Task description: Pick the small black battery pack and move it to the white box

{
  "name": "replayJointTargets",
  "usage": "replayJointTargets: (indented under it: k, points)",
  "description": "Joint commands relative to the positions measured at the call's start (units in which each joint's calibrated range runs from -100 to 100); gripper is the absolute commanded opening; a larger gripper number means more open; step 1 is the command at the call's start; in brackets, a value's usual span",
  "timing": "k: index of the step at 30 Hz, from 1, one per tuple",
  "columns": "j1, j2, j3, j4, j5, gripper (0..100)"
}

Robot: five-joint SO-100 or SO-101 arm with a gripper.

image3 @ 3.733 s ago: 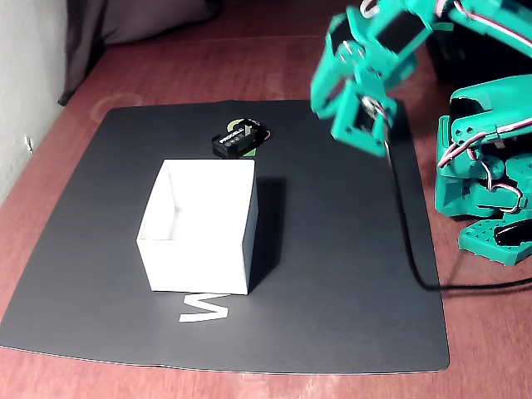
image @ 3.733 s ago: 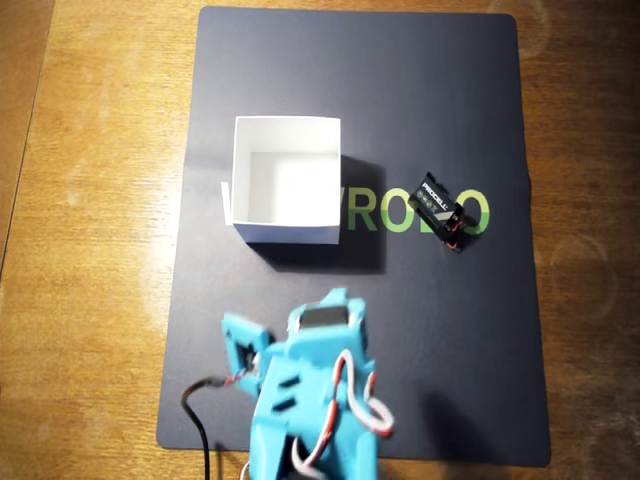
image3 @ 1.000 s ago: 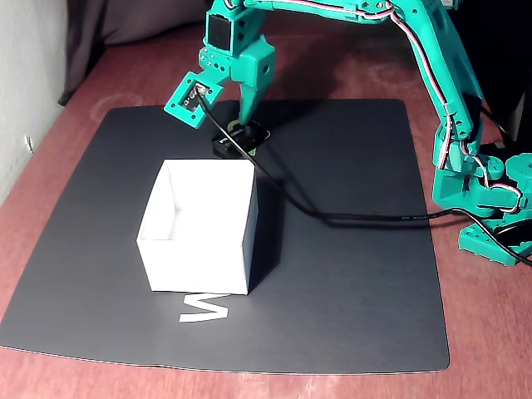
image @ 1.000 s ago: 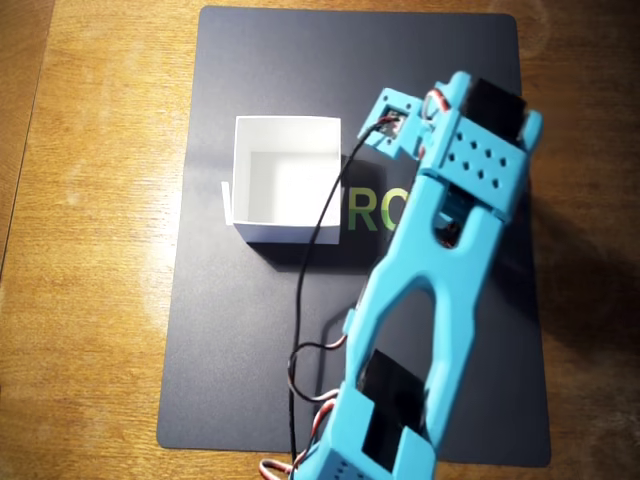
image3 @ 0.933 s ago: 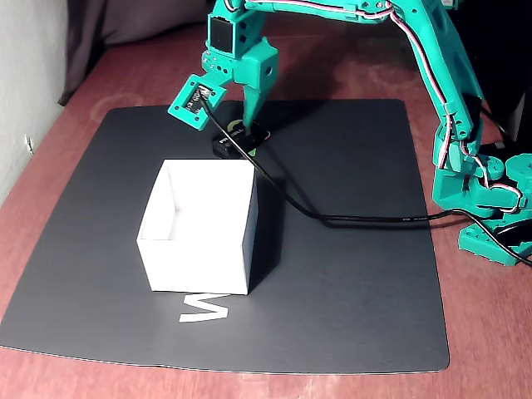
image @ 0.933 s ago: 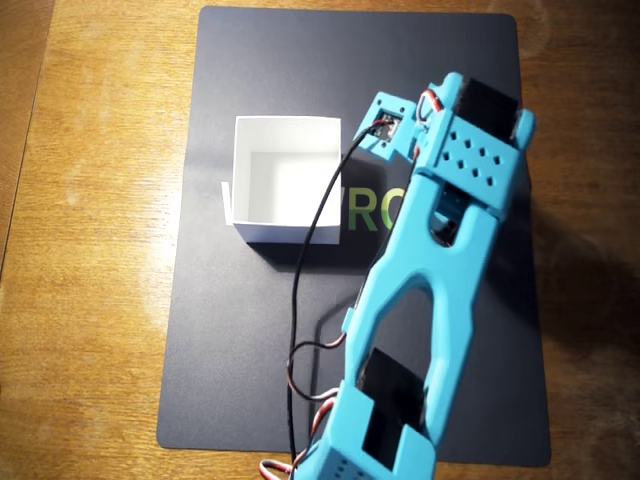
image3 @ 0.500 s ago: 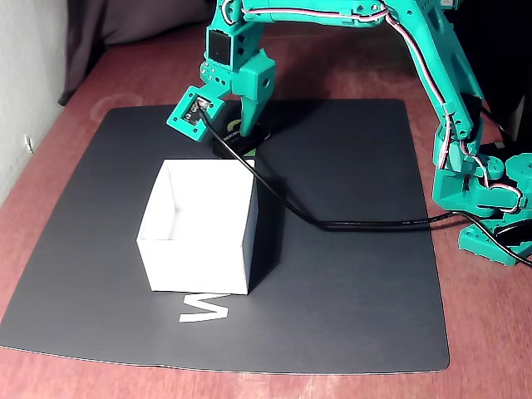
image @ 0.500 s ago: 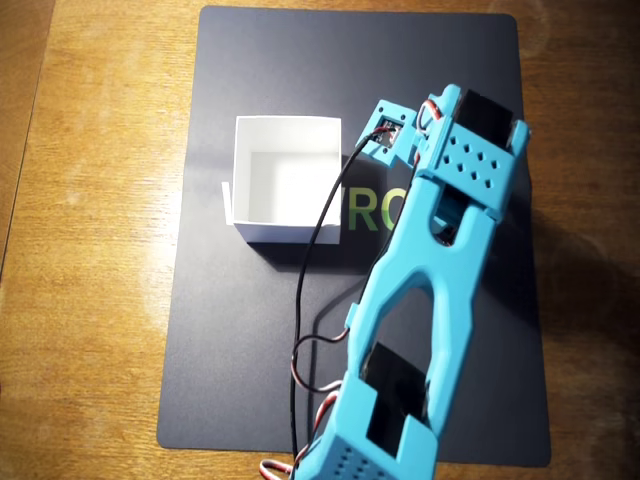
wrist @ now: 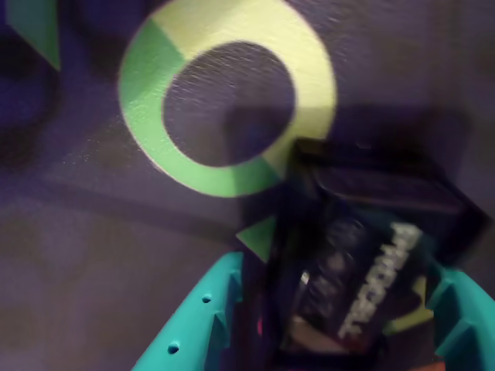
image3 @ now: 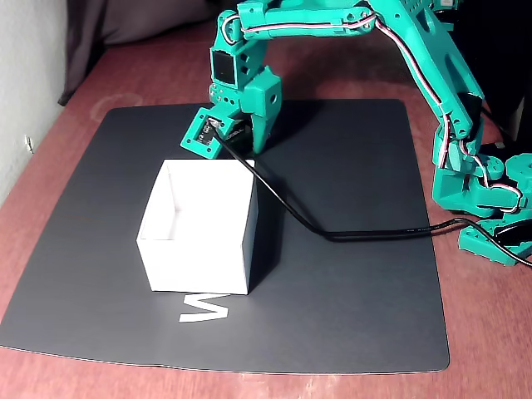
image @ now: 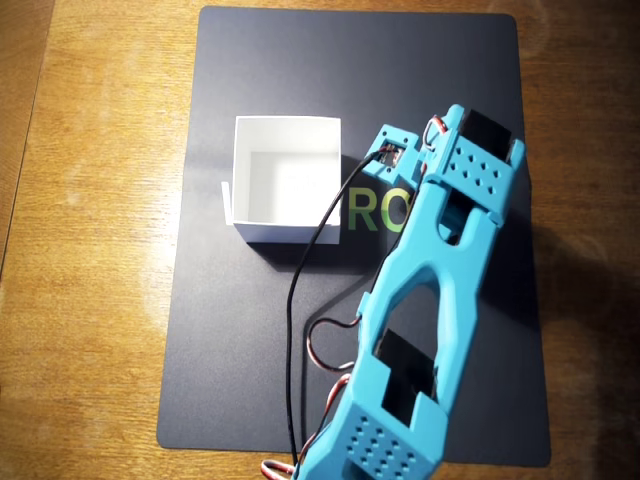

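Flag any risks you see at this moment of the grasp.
The battery pack sits skewed between the gripper fingers in the blurred wrist view, so it could twist or slip on closing. The camera cable drapes over a corner of the white box and might drag it during the carry.

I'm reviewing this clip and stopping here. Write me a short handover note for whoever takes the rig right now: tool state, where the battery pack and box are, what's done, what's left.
Tool: lowered onto the mat, fingers either side of the small black battery pack in the wrist view; not closed on it yet.
Battery pack: lying on the mat beside the green ring logo; hidden by the arm in the overhead view, partly visible in the fixed view.
White box: empty, upright on the mat, next to the tool.
Done: approach and descent.
Left: close, lift, carry over the box, release.
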Motion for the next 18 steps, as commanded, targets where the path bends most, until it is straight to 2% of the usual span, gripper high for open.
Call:
replayJointTargets:
  k: [1, 9, 13, 18]
  points:
    - [0.3, 0.1, 0.0, -0.8, 1.3, 26]
    - [-0.2, 0.1, 0.0, -1.6, 0.8, 26]
    - [-0.4, 0.0, -0.3, -1.6, -2.4, 26]
    - [-0.7, 0.1, -0.1, -1.6, -3.4, 26]
